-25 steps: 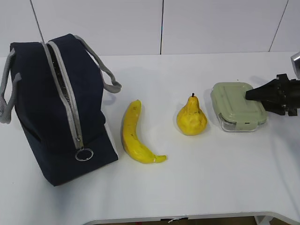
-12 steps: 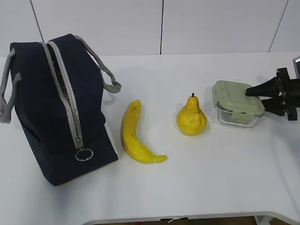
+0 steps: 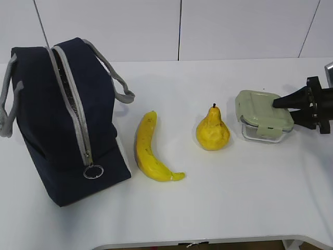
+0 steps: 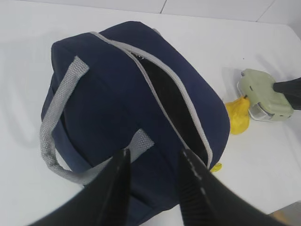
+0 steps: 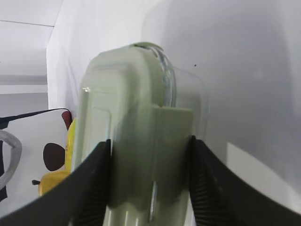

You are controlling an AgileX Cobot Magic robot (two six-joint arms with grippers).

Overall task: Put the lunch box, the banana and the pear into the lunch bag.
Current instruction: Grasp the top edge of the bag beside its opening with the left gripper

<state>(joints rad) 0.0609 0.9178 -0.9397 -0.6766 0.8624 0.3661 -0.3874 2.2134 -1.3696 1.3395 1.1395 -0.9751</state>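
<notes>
Gripping lunch box, right end effector.

White table carries lunch bag, banana, pear.

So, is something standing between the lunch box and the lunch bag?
Yes. The pear and then the banana lie on the table between the lunch box, gripped by the right gripper, and the lunch bag. The bag's zipper is open.

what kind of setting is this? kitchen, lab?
Looks like a lab or test bench, not a kitchen: a bare white table, plain white panelled wall, and just a lunch bag, fruit and a lunch box laid out in a row.
</notes>
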